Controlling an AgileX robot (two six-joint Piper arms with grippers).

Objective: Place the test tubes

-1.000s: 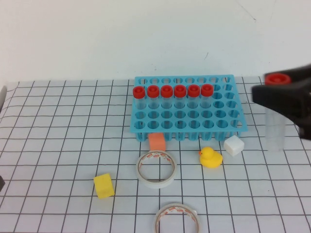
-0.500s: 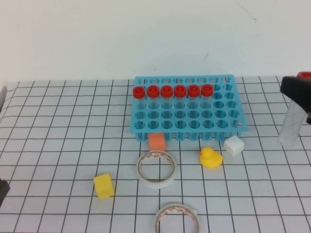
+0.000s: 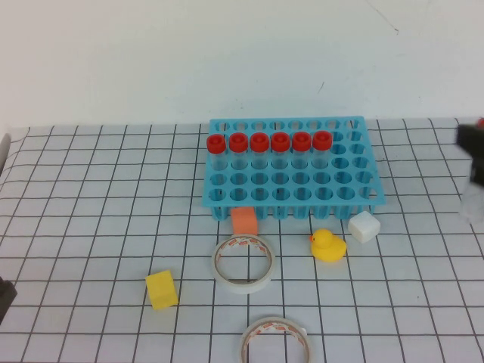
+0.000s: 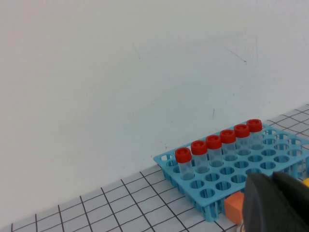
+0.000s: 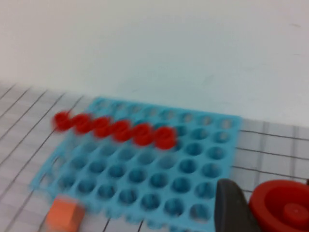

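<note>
tubes [image 3: 269,142] fill six holes of your rack [image 3: 363,198]; your right gripper [image 3: 472,153], at the right edge of the bench [image 3: 91,227], pinches another tube [image 5: 284,208] cap up for slotting in; left gripper [image 3: 4,292] sits pressed together, front left.

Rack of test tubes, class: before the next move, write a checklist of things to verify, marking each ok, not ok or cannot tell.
1. The right gripper, at the table's right edge, holds a tube: ok.
2. Held tube upright: cannot tell.
3. The rack has empty holes right of the six capped tubes: ok.
4. The duck and white cube stand in front of the rack, not on it: ok.
5. The left gripper is shut, low at the left, away from the rack: ok.
</note>
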